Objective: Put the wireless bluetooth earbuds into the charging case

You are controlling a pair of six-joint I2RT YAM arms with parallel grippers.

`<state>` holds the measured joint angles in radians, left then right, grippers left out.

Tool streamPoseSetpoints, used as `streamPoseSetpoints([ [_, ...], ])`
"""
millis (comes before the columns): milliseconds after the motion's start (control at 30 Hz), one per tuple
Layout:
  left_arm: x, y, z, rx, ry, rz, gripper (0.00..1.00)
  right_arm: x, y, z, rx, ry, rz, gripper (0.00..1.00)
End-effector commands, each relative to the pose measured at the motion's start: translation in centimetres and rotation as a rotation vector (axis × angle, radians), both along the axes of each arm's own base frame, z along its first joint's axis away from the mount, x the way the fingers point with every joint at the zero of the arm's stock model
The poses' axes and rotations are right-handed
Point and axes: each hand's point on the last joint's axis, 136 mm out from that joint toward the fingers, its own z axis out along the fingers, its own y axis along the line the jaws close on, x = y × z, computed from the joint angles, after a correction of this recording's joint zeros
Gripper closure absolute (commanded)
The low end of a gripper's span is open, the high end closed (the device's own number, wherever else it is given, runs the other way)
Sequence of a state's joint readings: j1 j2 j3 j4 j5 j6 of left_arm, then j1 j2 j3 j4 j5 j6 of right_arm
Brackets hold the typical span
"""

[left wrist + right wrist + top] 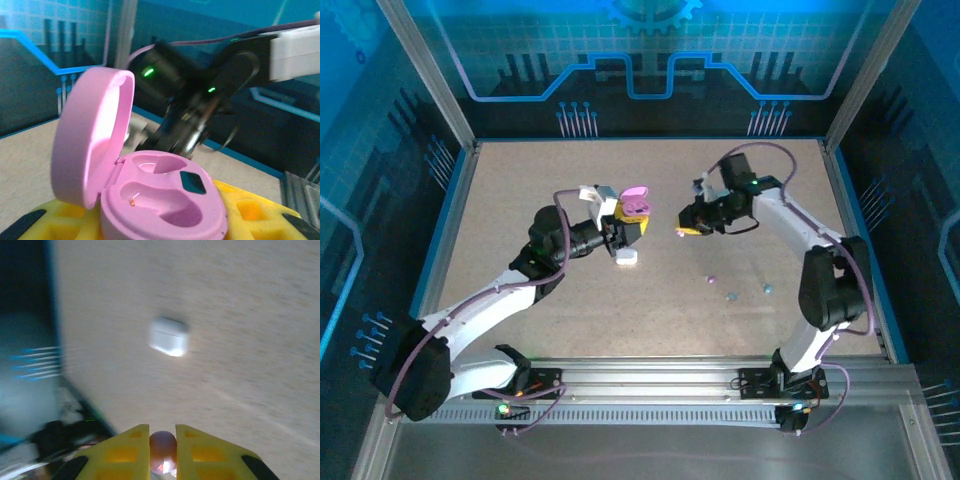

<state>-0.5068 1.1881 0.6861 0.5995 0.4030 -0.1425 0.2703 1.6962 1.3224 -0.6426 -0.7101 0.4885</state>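
The right gripper (686,229) was pinched shut on one tiny pinkish bud (163,449), held between its yellow tips. The left gripper (626,226) was clamped on the pink charging case (165,200) and seemed to hold it up over the middle of the table (520,180). The case was open. Its lid (90,135) stood up, and both little hollows faced up and were empty. The case sat just to the left of the bud, close by but not touching, with a small gap between the two grippers. So I think the right arm had to rise and go left and then lower the bud into a hollow. Three loose buds (730,295) lay toward the near right side of the table. A white case (626,256) lay just beside the left gripper, on its near side.
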Motion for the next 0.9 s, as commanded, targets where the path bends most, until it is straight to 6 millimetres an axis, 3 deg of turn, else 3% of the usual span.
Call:
streamPoseSetpoints([
  [0,0.8,1.7,0.7,-0.057,-0.015,0.061,0.68,-1.2,2.3,6.3,0.371,0.020,0.106,0.84],
  [133,1.3,2.1,0.0,-0.048,-0.014,0.072,0.68,-2.1,2.7,9.7,0.479,0.018,0.168,0.83],
  [333,0.9,1.2,-1.0,-0.021,-0.033,0.007,0.68,-3.3,2.9,13.3,0.542,0.001,0.226,0.82],
  [633,0.0,-0.3,-0.9,-0.010,-0.117,-0.094,0.68,-4.3,3.7,15.8,0.546,-0.021,0.250,0.82],
  [867,-1.3,-1.7,-0.8,0.001,-0.186,-0.161,0.68,-4.8,4.1,16.8,0.456,-0.185,0.240,0.82],
])
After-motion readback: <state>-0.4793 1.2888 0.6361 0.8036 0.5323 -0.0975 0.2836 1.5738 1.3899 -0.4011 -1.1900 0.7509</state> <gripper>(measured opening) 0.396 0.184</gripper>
